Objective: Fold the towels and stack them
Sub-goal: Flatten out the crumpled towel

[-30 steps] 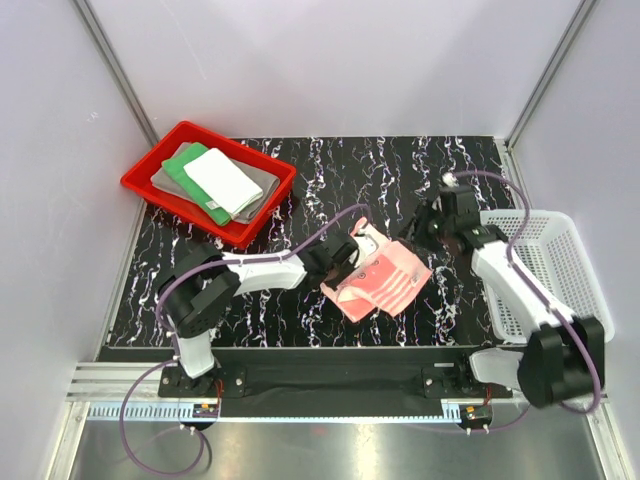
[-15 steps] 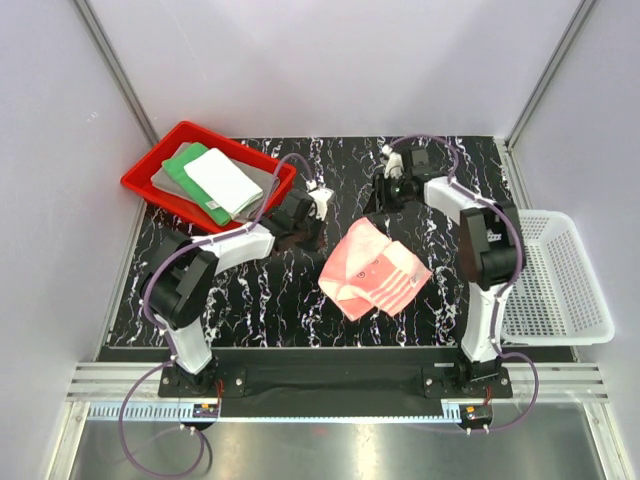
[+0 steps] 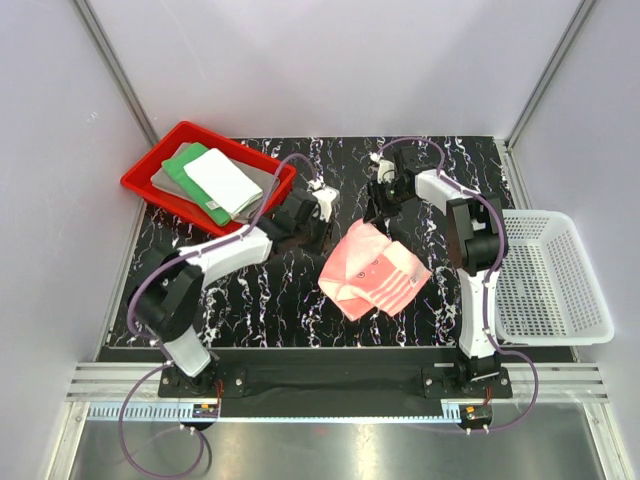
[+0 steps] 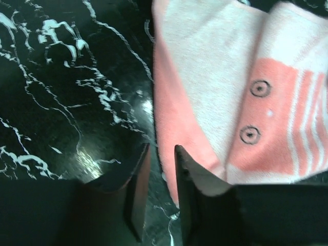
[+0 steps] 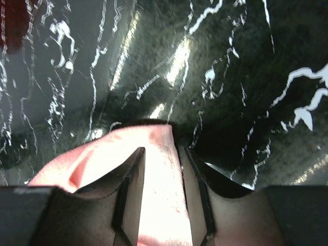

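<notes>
On black veined marble-look table (image 3: 250, 290), rumpled fuzzy salmon-pink towel (image 3: 375, 270).

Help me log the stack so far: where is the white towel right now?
In the top view, the white towel lies on the green towel in the red tray at the table's far left.

Your left gripper (image 4: 160, 154) sits low in the left wrist view, its two dark fingers (image 4: 137, 192) standing a narrow gap apart with the towel's edge and the black, white-veined table (image 4: 66, 92) showing between them. The salmon-pink towel (image 4: 225, 97) lies ahead and to the right of the claw, its near left edge just beside the right finger. Two small ring marks show on its striped patch, further right.
</notes>
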Tool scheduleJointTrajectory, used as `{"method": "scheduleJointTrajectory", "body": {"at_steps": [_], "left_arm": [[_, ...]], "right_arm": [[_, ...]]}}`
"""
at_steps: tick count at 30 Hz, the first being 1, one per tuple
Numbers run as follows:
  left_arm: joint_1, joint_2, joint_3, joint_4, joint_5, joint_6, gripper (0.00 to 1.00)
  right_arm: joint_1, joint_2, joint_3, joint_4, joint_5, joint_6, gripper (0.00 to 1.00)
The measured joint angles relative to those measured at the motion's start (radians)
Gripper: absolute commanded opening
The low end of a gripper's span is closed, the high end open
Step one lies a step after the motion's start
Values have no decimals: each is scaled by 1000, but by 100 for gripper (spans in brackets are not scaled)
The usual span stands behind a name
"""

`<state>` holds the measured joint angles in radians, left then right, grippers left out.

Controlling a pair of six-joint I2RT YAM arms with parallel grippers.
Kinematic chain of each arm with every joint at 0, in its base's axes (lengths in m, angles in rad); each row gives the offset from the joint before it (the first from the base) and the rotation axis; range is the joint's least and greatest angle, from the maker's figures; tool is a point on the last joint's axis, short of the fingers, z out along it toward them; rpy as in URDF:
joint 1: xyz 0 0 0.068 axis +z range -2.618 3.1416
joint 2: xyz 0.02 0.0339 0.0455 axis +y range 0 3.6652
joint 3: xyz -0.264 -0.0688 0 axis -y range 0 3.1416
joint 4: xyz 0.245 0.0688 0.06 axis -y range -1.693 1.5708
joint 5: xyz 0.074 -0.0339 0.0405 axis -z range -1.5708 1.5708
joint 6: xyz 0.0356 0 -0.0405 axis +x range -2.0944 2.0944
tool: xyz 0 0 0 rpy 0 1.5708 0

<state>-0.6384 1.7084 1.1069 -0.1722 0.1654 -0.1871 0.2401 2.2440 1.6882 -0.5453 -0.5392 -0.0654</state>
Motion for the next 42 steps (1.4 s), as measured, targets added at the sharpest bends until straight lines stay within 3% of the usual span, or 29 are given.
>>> {"method": "scheduleJointTrajectory", "body": {"at_steps": [8, 14, 24, 34, 42], "left_arm": [[-179, -98, -104, -8, -118, 37, 42], [-191, -93, -183, -17, -211, 52, 52], [-262, -48, -198, 14, -285, 105, 57], [-256, 55, -103, -13, -435, 103, 50], [-177, 63, -92, -25, -435, 32, 53]], "right_arm": [[0, 26, 55, -77, 21, -22, 35], [4, 27, 54, -82, 14, -21, 36], [9, 27, 38, -61, -7, 3, 34], [9, 27, 19, -30, -26, 38, 25], [10, 27, 18, -27, -10, 56, 20]]}}
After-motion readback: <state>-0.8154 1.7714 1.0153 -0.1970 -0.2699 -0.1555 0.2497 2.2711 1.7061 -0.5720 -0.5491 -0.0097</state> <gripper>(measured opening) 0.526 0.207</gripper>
